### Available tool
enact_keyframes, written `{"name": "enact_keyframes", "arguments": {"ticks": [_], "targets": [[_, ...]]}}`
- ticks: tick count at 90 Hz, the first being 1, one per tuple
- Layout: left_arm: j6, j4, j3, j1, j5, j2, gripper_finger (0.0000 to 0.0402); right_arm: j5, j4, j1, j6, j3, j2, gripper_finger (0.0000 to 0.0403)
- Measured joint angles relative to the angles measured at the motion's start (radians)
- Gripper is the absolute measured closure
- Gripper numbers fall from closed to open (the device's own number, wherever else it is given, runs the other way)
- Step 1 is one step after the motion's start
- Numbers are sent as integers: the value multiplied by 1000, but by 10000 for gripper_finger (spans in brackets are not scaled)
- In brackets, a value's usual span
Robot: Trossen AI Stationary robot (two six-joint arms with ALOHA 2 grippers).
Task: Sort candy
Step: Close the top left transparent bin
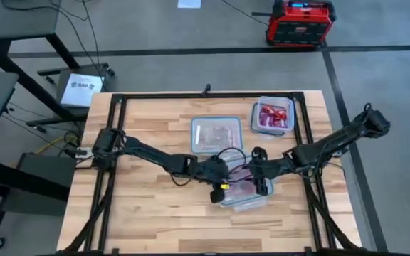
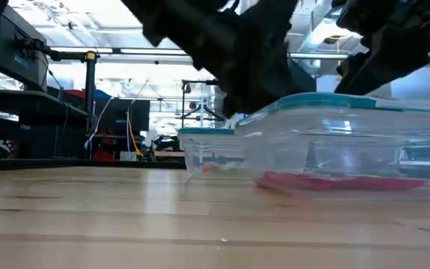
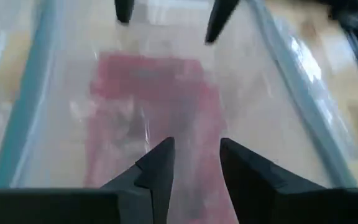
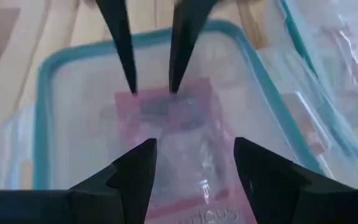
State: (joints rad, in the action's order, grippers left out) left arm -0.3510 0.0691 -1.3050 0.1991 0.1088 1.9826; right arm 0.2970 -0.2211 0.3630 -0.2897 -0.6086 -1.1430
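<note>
Three tubs sit on the table: one at 2 o'clock (image 1: 272,116) already holds red candy (image 1: 272,114); the middle one (image 1: 216,134) looks pale. Both grippers, left (image 3: 192,163) and right (image 4: 194,163), hover apart over pink packets (image 4: 182,134) in the near tub (image 4: 48,81), unsorted yet.

Left wrist view. Left gripper (image 3: 196,163) over clear container (image 3: 294,87) with bluish rim; fingers parted by a narrow gap, nothing between them. Red flat candy packet (image 3: 154,106) lies inside container, beyond the fingertips. Right gripper (image 3: 169,15) fingers point down past packet's far edge.
</note>
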Motion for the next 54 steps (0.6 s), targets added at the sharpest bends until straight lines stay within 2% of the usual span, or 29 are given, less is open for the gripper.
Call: {"name": "enact_keyframes", "arguments": {"ticks": [11,22,32,43,54], "targets": [[-75,-231,-5,37,12,-41,283,0,-73,0,2,-1,81,201],[-123,-517,0,101,2,-143,283,-4,-173,3,2,-1,177,201],[-171,-650,6,146,29,-239,283,-5,-198,3,2,-1,234,201],[-166,-560,0,159,178,-306,283,-5,-157,3,40,0,211,200],[-129,-470,3,150,302,-274,283,-12,30,9,141,23,120,200]]}}
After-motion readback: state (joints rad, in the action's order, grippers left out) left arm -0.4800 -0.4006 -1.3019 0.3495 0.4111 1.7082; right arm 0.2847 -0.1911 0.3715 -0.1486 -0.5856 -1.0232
